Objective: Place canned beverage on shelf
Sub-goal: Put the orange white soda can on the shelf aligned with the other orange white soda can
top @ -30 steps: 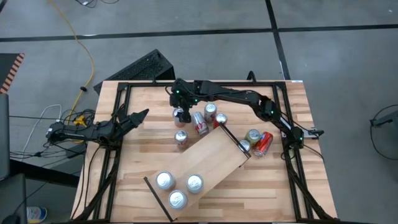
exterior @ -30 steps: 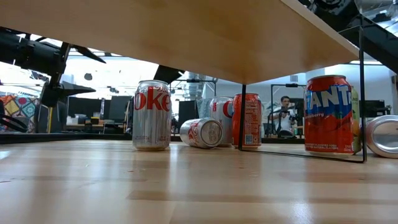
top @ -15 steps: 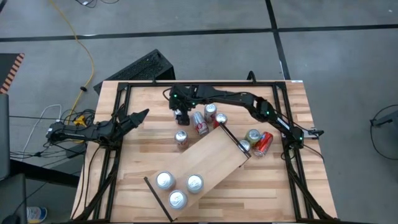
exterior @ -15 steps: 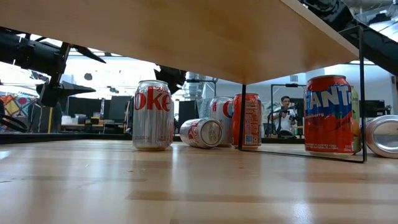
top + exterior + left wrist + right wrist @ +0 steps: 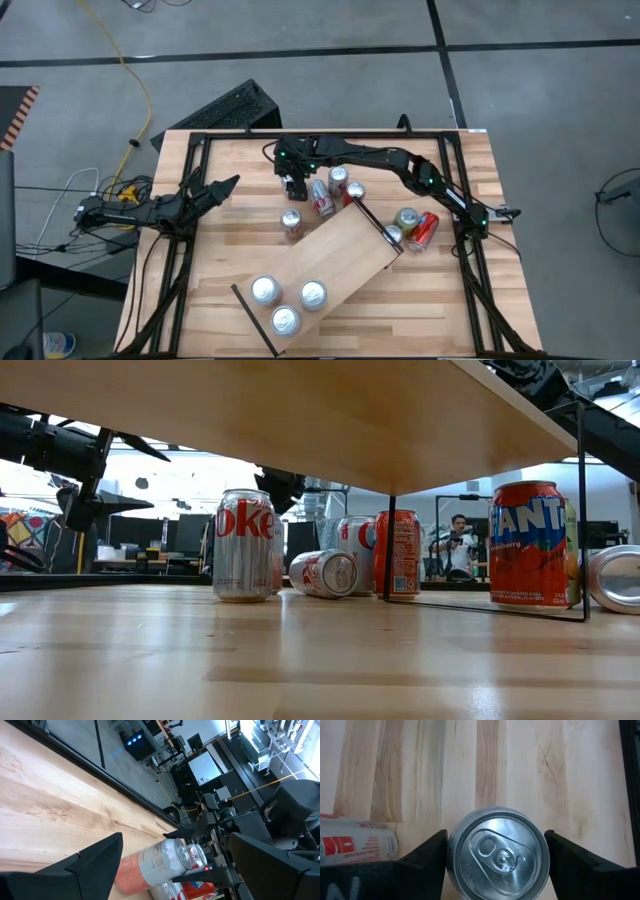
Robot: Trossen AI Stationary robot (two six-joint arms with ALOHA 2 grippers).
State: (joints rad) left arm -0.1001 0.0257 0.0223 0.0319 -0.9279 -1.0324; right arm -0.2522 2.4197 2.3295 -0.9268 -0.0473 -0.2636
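Wooden and pale, the shelf [image 5: 330, 262] lies slantwise on the near part of the table [image 5: 240, 250]. Three cans [image 5: 286, 304] already stand on its near end, so that part looks done. Much of the board is bare, and there is room for more.

Farther back, loose cans wait on the table: one upright can [image 5: 290, 221], one tipped over [image 5: 321, 198], and more [image 5: 416, 227] past the far end of the shelf.

At the back, the right gripper [image 5: 291, 185] sits over one upright silver can [image 5: 498, 854]. A finger stands on each side of it, very close. I cannot tell if they squeeze it yet. That can must be lifted and set on the shelf.

The left gripper [image 5: 222, 189] waits at the side, fingers apart, holding nothing.

From above, the arm hides that can.
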